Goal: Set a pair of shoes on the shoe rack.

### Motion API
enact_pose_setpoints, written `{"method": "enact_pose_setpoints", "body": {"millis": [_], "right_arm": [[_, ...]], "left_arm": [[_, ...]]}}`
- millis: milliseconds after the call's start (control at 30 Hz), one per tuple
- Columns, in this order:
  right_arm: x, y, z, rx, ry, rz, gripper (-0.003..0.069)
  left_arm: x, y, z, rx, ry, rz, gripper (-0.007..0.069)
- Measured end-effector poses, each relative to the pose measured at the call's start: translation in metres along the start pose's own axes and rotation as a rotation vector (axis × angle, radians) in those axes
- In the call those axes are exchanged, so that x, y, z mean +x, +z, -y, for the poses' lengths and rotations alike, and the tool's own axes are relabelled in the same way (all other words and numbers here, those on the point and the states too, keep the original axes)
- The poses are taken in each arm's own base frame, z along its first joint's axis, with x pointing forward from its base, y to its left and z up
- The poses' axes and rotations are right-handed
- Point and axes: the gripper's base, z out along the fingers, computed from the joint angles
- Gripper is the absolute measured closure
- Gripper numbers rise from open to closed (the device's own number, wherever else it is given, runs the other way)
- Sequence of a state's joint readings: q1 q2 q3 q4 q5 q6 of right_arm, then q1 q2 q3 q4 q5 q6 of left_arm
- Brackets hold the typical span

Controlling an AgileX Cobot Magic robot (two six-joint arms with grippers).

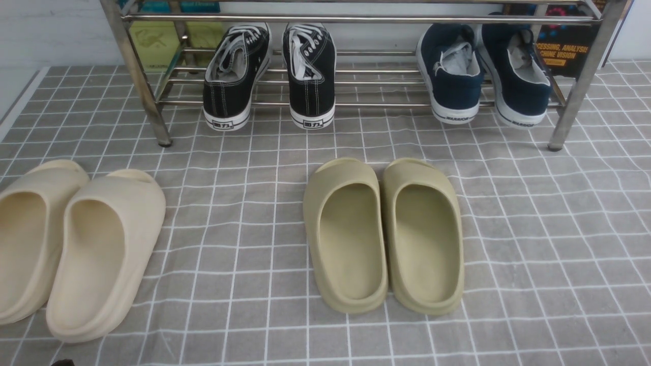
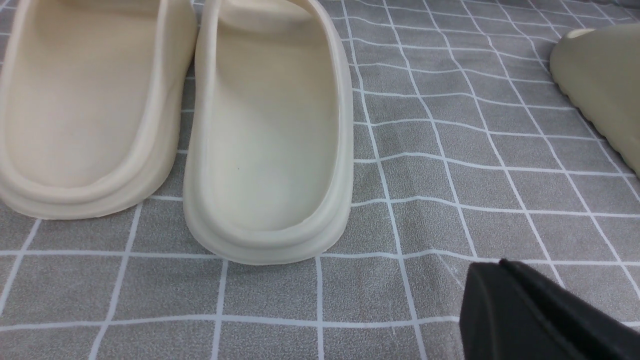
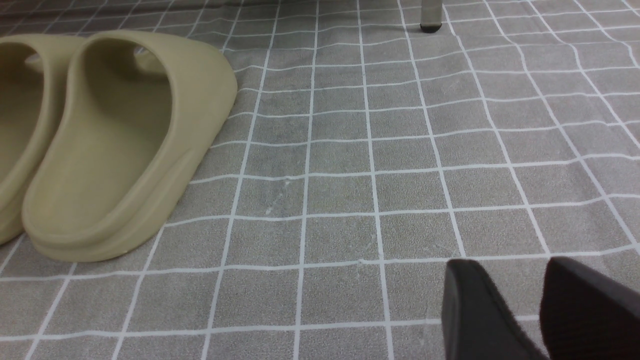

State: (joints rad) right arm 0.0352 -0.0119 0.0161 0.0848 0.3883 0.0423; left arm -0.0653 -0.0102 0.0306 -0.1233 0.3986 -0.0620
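Already the black shoes (image 1: 269, 76) sit heels-out on the rack (image 1: 356, 81), so the left end effector (image 2: 525, 310) is closed, the right (image 3: 540, 310) open, both empty.

The two black canvas sneakers (image 1: 272, 76) sit side by side on the lower tier of the shoe rack (image 1: 356, 81), on its left half, heels toward the near side and toes pointing to the far side. Each has white laces, white stitching down the heel, and a white sole with a small dark logo at the heel. The left sneaker (image 1: 235, 76) is angled slightly, its heel swung leftward; the right sneaker (image 1: 310, 75) lies nearly straight. A narrow gap separates them. Both heels overhang the nearest rod a little. The rack is shiny steel, thin horizontal rods between thicker legs standing on the grey checked cloth.
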Motion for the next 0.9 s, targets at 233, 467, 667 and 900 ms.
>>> {"method": "enact_pose_setpoints", "body": {"millis": [233,467,667,900], "right_arm": [[0.0,0.0,0.0,0.0,0.0,0.0,0.0419],[0.0,0.0,0.0,0.0,0.0,0.0,0.0419],[0.0,0.0,0.0,0.0,0.0,0.0,0.0419],[0.0,0.0,0.0,0.0,0.0,0.0,0.0419]], "left_arm": [[0.0,0.0,0.0,0.0,0.0,0.0,0.0617],[0.0,0.0,0.0,0.0,0.0,0.0,0.0614],[0.0,0.0,0.0,0.0,0.0,0.0,0.0605],[0.0,0.0,0.0,0.0,0.0,0.0,0.0603]]}}
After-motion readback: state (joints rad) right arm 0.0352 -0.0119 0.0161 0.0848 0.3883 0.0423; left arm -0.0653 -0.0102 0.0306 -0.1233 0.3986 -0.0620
